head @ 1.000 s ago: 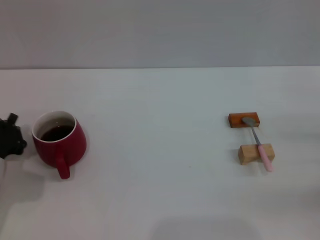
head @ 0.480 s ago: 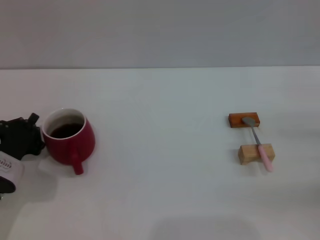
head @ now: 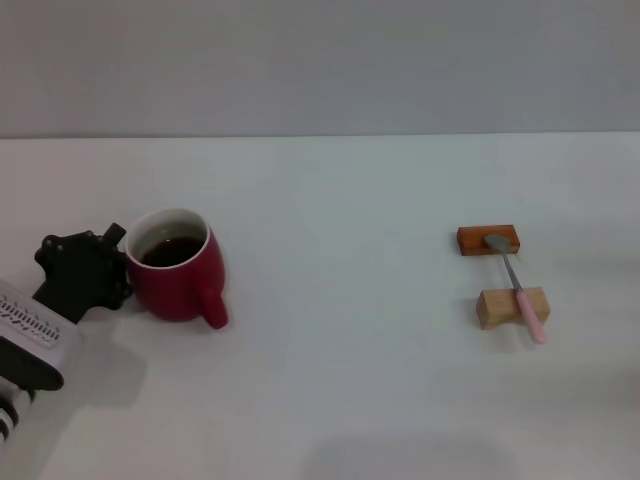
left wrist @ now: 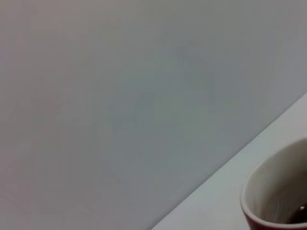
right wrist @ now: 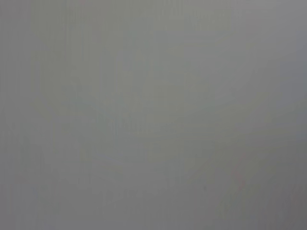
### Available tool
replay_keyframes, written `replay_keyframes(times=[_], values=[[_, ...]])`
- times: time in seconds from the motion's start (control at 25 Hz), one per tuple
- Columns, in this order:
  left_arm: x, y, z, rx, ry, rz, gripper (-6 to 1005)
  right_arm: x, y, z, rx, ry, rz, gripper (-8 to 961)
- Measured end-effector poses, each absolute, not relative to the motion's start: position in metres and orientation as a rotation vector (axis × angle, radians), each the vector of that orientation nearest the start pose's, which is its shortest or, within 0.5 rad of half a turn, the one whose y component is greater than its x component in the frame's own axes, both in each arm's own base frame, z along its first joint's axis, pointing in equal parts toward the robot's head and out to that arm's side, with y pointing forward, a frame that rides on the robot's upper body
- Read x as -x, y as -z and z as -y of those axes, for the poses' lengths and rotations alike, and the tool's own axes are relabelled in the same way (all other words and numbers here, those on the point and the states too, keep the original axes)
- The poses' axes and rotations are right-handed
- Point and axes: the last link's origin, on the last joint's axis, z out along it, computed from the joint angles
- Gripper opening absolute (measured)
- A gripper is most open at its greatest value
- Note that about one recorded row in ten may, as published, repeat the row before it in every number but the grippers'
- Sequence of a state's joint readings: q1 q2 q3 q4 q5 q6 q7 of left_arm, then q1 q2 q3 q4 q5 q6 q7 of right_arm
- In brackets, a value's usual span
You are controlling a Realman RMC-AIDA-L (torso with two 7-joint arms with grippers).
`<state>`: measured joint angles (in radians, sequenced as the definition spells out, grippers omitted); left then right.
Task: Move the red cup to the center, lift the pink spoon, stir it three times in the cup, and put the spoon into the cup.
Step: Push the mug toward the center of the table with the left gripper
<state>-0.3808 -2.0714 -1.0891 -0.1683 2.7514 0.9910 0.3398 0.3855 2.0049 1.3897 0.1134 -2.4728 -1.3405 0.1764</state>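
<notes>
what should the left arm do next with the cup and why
Probably slide the red cup further toward the table's middle. The left gripper sits against the cup's left side, the cup is well left of center, and the pink spoon rests untouched across two wooden blocks on the right.

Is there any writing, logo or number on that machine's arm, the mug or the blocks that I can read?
White casing of the left arm: a short row of dark marks, too small and blurred to read.
Red cup: no text visible.
Pink spoon and the two wooden blocks it rests on: no text visible.
Wrist views: no text at all.
</notes>
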Motion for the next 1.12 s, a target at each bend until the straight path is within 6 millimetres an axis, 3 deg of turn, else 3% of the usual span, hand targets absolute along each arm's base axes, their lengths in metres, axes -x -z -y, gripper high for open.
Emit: replay_keyframes(times=[1.12], values=[[0.304,0.082,-0.303,2.052,0.325,-0.004,3,-0.373,-0.091,-0.314,1.157,-0.723,-0.446,642]])
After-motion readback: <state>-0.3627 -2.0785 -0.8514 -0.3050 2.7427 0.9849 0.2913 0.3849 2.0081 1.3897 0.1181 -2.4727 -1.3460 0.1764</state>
